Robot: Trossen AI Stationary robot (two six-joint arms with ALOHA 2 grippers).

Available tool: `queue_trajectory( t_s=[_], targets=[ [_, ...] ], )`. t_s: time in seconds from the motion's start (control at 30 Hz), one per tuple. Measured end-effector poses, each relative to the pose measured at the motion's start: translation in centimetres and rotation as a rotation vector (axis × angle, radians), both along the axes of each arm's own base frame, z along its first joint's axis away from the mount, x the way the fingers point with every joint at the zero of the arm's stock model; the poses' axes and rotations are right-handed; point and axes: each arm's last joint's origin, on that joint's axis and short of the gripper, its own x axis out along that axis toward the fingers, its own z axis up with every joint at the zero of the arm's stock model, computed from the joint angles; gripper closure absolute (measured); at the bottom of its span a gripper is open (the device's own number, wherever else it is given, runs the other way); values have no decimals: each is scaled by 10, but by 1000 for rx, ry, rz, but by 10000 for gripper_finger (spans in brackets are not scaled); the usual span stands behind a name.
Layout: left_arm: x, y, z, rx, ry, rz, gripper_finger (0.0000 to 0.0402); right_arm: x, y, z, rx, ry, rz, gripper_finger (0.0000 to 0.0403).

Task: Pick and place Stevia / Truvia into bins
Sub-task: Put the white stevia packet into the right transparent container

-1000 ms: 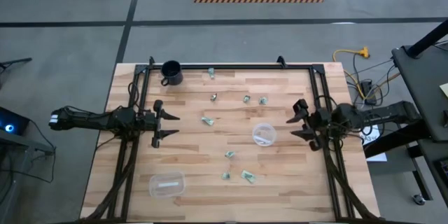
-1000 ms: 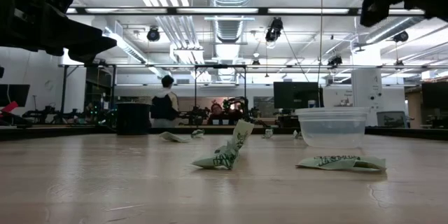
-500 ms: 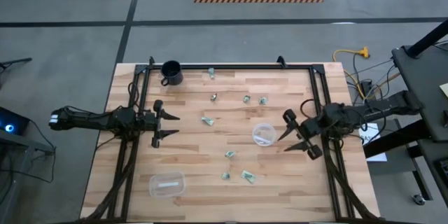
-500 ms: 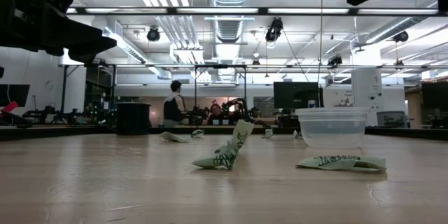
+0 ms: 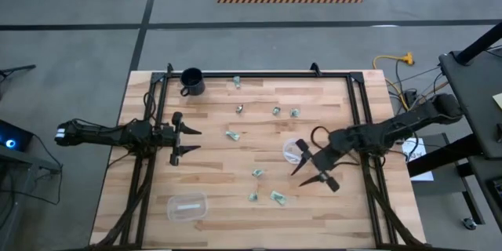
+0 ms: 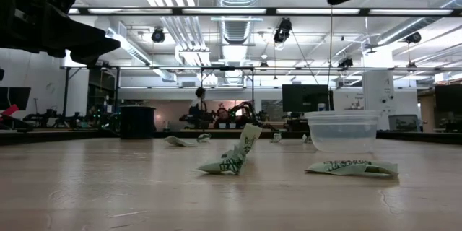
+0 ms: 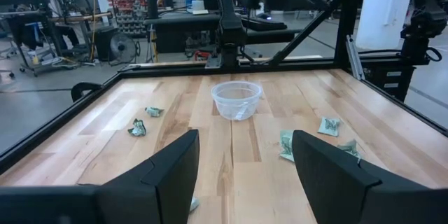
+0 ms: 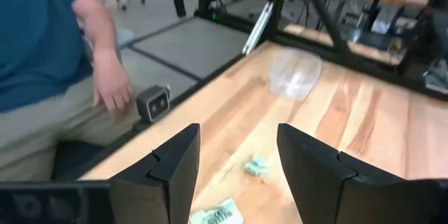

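Note:
Several Stevia / Truvia packets lie scattered on the wooden table: near the back (image 5: 237,82), in the middle (image 5: 233,135) and toward the front (image 5: 278,197). The round clear bowl (image 5: 295,150) and the clear tub (image 5: 187,206) each show a white strip. My right gripper (image 5: 303,174) hangs open above the table, just in front of the bowl; its wrist view shows the tub (image 8: 295,73) and two packets (image 8: 256,166) ahead. At the left side my left gripper (image 5: 188,140) waits open, facing the bowl (image 7: 236,99).
A black mug (image 5: 191,81) stands at the back left corner. Black frame rails (image 5: 354,102) run along the table's sides. A person in a blue shirt, hand (image 8: 112,87) on the leg, sits off the front edge by the small camera (image 8: 152,101).
The right arm has swung from the right rail out over the table, toward the front past the round bowl. The left arm has not moved.

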Motion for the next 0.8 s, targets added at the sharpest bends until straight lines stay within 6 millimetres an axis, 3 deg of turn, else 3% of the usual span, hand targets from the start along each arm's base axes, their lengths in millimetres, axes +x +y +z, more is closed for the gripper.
queue_trajectory(
  t_s=[0.4,0.8],
  targets=[
    [0,0,0,0,0,0,189,45,13,-37,-143,183,40,220],
    [0,0,0,0,1,0,189,74,24,-72,-252,268,103,220]
  ],
)
